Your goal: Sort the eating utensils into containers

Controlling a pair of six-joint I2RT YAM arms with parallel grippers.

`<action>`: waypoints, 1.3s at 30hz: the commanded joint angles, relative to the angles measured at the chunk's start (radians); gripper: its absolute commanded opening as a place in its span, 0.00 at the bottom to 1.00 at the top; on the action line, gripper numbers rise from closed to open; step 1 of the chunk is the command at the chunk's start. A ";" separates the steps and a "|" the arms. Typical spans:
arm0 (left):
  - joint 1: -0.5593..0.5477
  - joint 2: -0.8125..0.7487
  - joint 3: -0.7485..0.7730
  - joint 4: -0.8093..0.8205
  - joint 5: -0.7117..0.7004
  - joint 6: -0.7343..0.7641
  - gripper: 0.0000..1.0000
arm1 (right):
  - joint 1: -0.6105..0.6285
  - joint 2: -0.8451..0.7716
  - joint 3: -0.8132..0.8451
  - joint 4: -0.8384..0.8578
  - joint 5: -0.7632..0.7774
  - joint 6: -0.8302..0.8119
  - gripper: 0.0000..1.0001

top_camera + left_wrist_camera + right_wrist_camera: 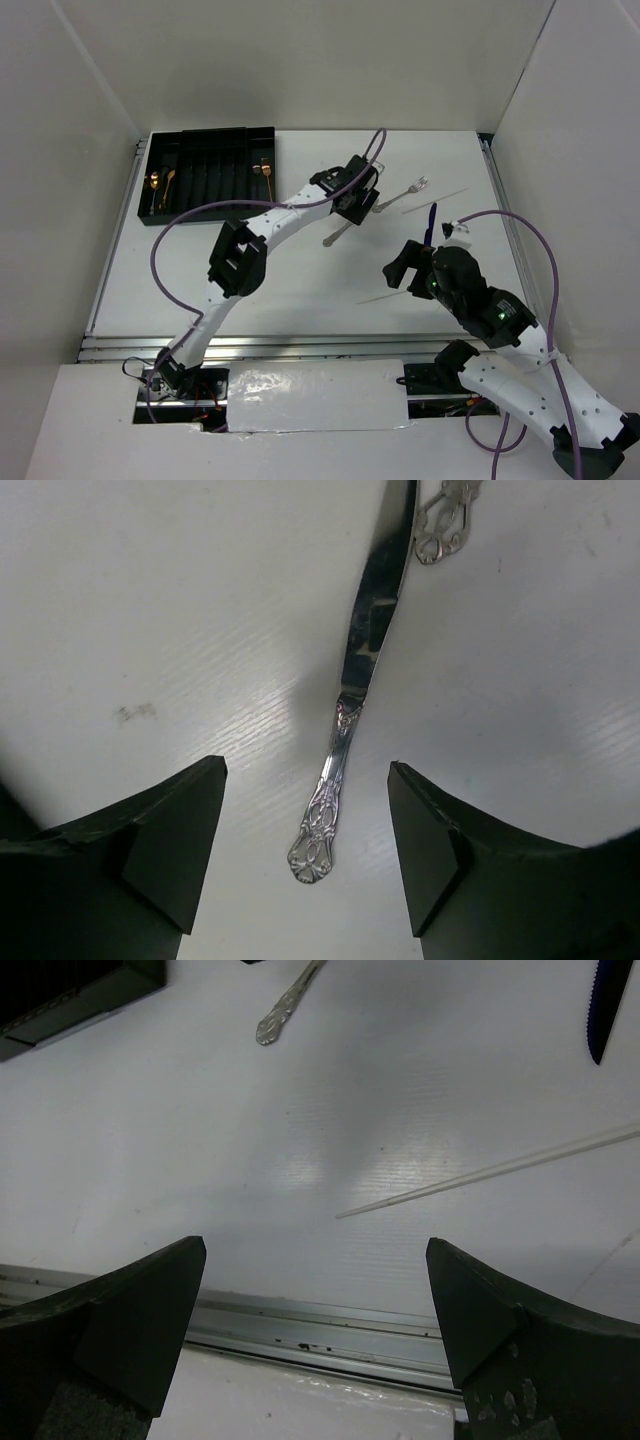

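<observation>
Seen from the left wrist, the left claw [306, 770] is released: its two black fingers [170, 850] stand well apart and neither touches metal. Between them lies the silver knife [365, 630], flat on the white table [150, 630]. Its ornate handle end is nearest the claw, just left of the midline between the jaws. The blade runs away from the claw and leans a little to the right. The long axis therefore runs roughly along the claw's reach and across the line on which the fingers close. In my judgement a straight descent and squeeze on the handle would suit.

Beyond the blade, far right of the claw, the patterned handle tip of a silver fork [445, 525] lies close beside the knife and could get nudged.

The right claw [315, 1250] is also released and holds nothing. A thin pale stick [490, 1168] lies ahead and to its right, and a dark knife [605, 1005] is further off. The silver knife is well apart from it, so the left arm is plainly nearer.

The black tray [210, 135] sits far to the left of the left claw.
</observation>
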 commanded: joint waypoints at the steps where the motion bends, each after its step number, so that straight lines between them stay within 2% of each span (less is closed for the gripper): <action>1: -0.001 0.078 0.050 -0.001 0.069 0.053 0.79 | 0.011 -0.007 0.024 0.014 0.024 -0.001 1.00; 5: 0.001 0.115 0.045 0.009 0.112 0.061 0.82 | 0.012 0.001 0.021 0.018 0.021 -0.001 1.00; 9: 0.002 0.146 0.036 0.008 0.116 0.058 0.75 | 0.012 0.009 0.017 0.026 0.020 -0.001 1.00; 13: 0.002 0.173 0.039 -0.012 0.109 0.056 0.59 | 0.012 0.012 0.015 0.029 0.021 0.001 1.00; 21: 0.007 0.187 0.005 -0.035 0.109 0.055 0.38 | 0.014 0.015 0.010 0.035 0.020 -0.001 1.00; 24: 0.016 0.181 -0.016 -0.047 0.145 0.050 0.21 | 0.012 0.016 0.010 0.037 0.020 -0.002 1.00; 25: 0.024 0.177 -0.022 -0.049 0.152 0.044 0.11 | 0.011 0.016 0.009 0.035 0.018 -0.001 1.00; 27: 0.035 0.148 -0.068 -0.044 0.150 0.027 0.00 | 0.014 0.016 0.010 0.037 0.018 -0.001 1.00; 31: 0.041 0.053 -0.212 0.000 0.127 -0.014 0.00 | 0.014 0.013 0.010 0.035 0.018 0.001 1.00; 37: 0.041 -0.118 -0.522 0.054 0.161 -0.086 0.00 | 0.017 0.015 0.012 0.041 0.017 0.001 1.00; 39: 0.036 -0.173 -0.576 0.078 0.155 -0.108 0.00 | 0.020 0.015 0.009 0.047 0.012 0.001 1.00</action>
